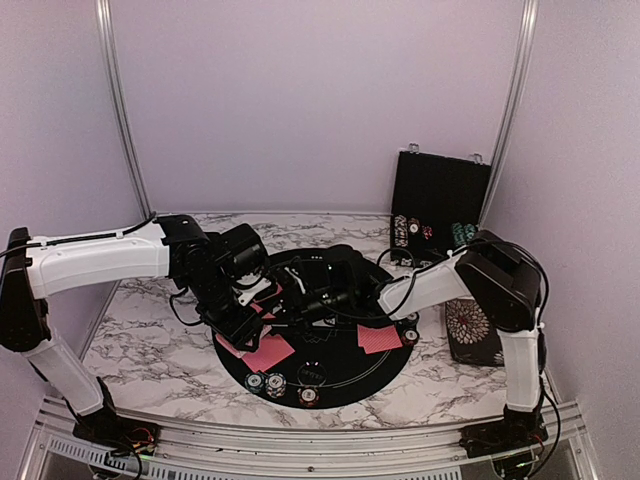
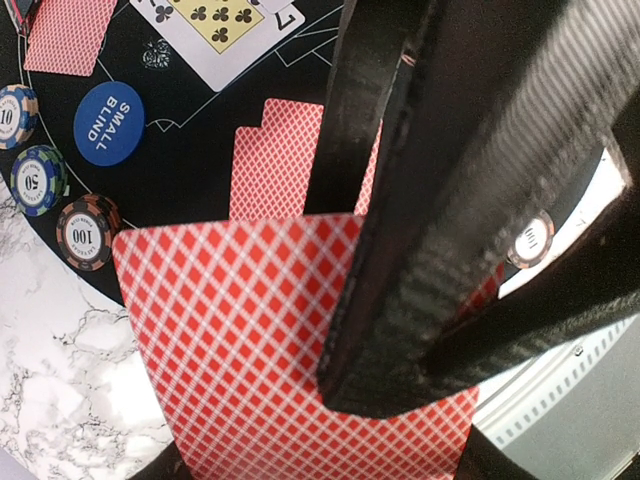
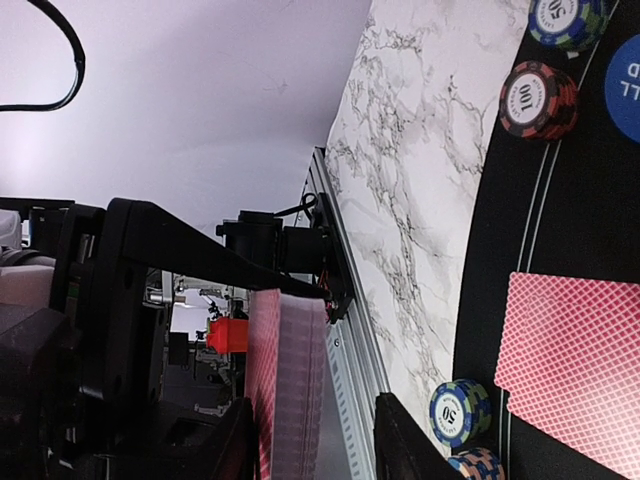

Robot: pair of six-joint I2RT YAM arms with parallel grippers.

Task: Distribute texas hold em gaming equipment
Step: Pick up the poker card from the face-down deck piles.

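Chip case [image 1: 440, 195] open at the table's [image 1: 150, 330] far right corner — striped chips [image 1: 432, 232] in its tray. Left gripper [image 2: 390, 380] clamps the red-backed deck [image 3: 290, 380] above the round mat's [image 1: 340, 375] left edge; right gripper's [image 3: 312, 440] jaws straddle it, one finger not touching.

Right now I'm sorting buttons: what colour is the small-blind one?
Blue button, best in left wrist view.
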